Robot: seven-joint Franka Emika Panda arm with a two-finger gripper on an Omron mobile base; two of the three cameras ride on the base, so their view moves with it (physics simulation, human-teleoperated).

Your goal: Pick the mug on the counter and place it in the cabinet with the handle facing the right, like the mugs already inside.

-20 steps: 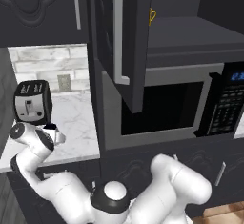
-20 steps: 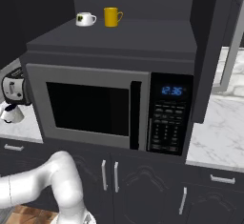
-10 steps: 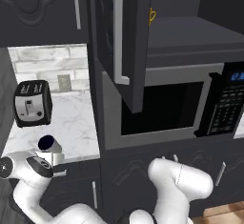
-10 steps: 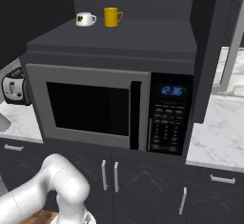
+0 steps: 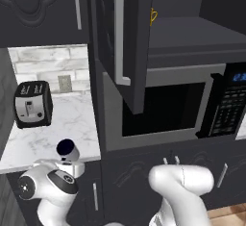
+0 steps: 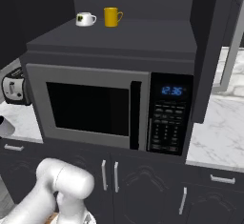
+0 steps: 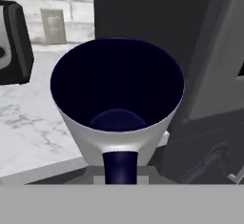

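Note:
The mug [image 7: 117,104], white with a dark navy inside, sits close in front of the hand camera, its mouth towards the camera. Its navy handle [image 7: 120,167] points down at the hand. In the left base view the mug [image 5: 67,150] is at the counter's [image 5: 57,124] front edge, on top of my gripper [image 5: 71,164]. The gripper is shut on the mug at the handle side, and its fingertips are hidden. The mug [image 6: 4,126] also shows at the left edge of the right base view. The cabinet [image 5: 192,32] above the microwave stands open, its door [image 5: 137,42] swung out.
A white mug [image 6: 86,19] and a yellow mug [image 6: 112,16] stand on the cabinet shelf. The microwave [image 6: 109,106] juts out right of the counter. A toaster [image 5: 32,104] stands at the back left. The open door's silver bar [image 5: 120,32] hangs in front of the microwave's left part.
The hand has dropped and come forward from beside the toaster to the counter's front edge, with the mug moving along with it. The jaws have closed further.

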